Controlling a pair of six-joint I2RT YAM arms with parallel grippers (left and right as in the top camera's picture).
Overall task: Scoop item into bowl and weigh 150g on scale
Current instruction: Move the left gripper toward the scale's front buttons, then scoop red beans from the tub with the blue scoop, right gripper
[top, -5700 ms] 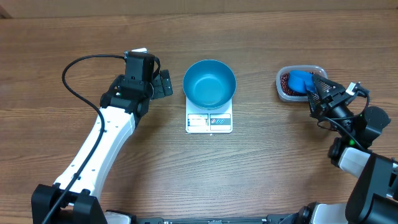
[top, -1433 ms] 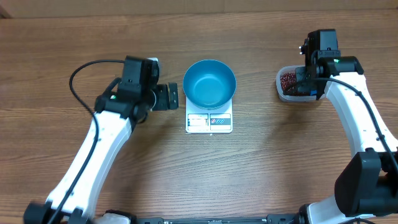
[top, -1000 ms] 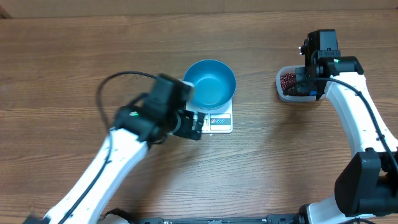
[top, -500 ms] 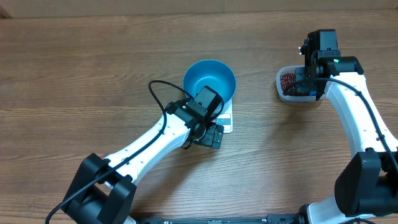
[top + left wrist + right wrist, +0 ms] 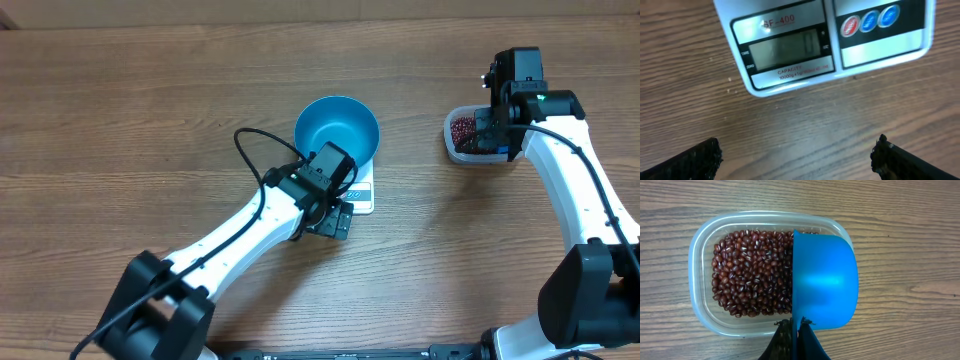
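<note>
The beans [image 5: 750, 275] lie in the clear tub [image 5: 697, 255], with the scoop [image 5: 825, 285] over them. The right gripper [image 5: 795, 341] is pinched together, apparently on the scoop's edge, though the contact is hidden. The bowl [image 5: 337, 135] sits empty on the scale [image 5: 790, 50], well apart, so a tilted carry could spill beans. The left gripper [image 5: 797, 160], jaws wide, could nudge the scale.

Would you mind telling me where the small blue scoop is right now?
In the right wrist view, the scoop is over the right end of the clear tub, overhanging its rim, with the right gripper shut on it.
</note>
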